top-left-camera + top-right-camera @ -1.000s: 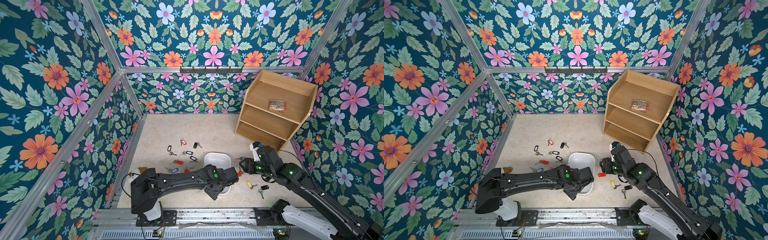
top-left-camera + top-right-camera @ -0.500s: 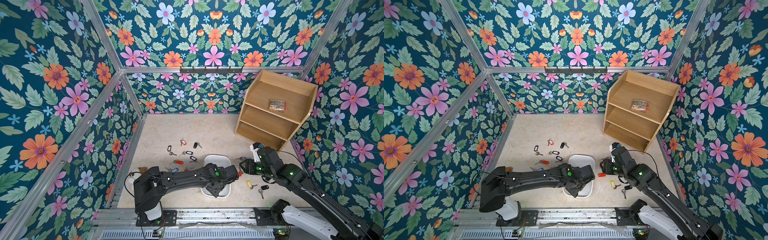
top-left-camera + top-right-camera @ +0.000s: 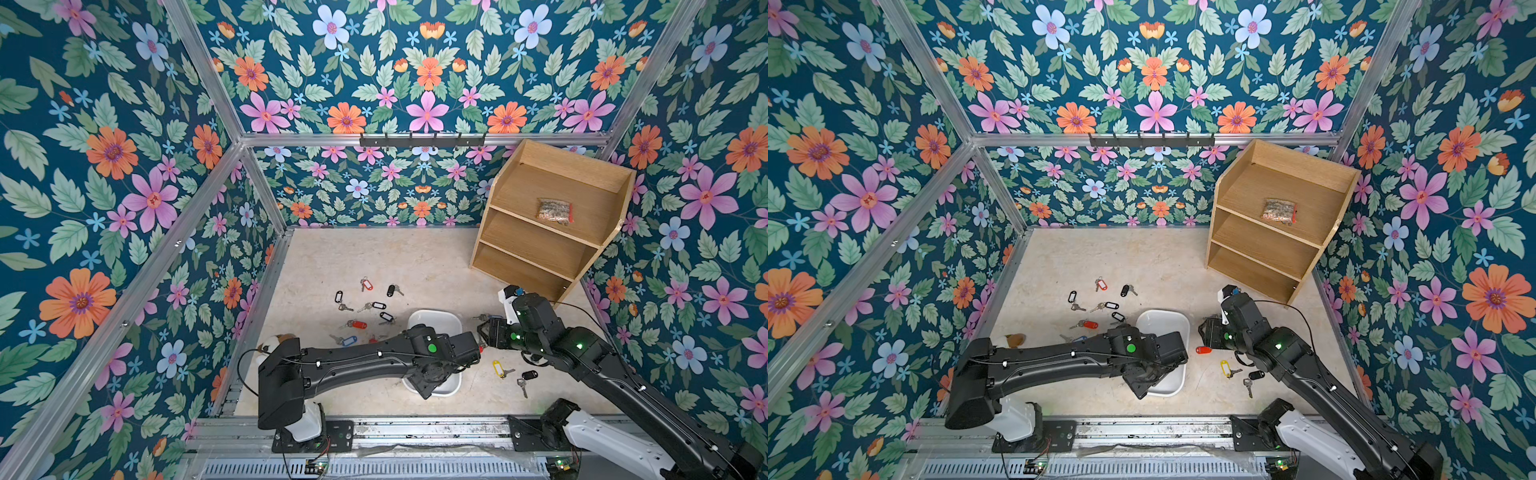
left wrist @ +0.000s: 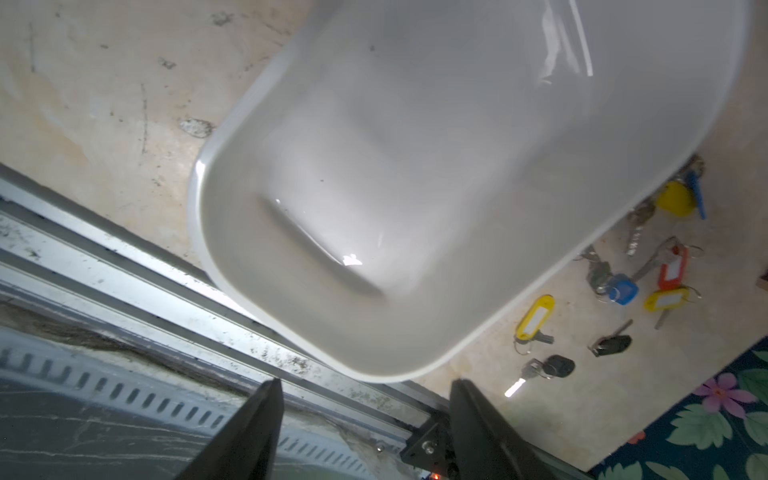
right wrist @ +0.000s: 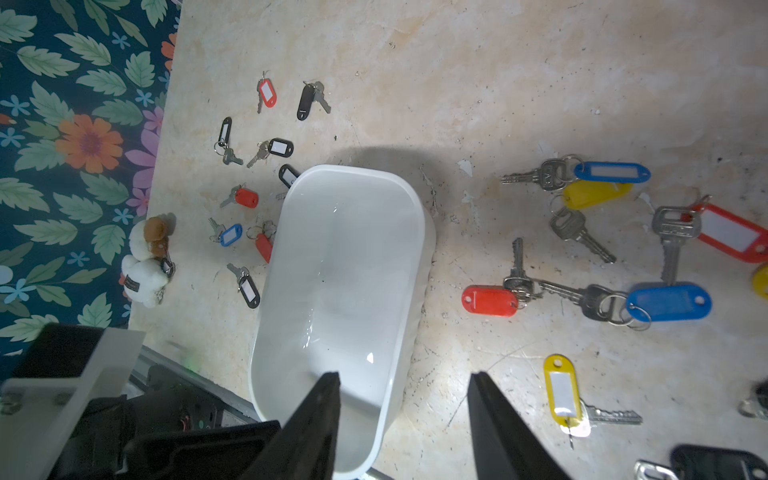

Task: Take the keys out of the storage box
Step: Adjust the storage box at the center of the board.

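The storage box (image 5: 340, 270) is plain white. The keys (image 5: 577, 232) beside it carry red, blue, yellow and black tags. The bench (image 3: 374, 257) under it is mottled beige. The walls (image 3: 415, 62) are teal with a floral print.

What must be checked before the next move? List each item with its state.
1. The storage box is empty: ok, bare inside in both wrist views.
2. The keys lie on the table: ok, scattered on both sides of the box.
3. The left gripper is open and empty: ok.
4. The right gripper is open and empty: ok.
5. The box sits flat: ok, it rests level on the table in the right wrist view.
6. All keys lie clear of the box wall: not ok, a red-tagged key sits right at it.
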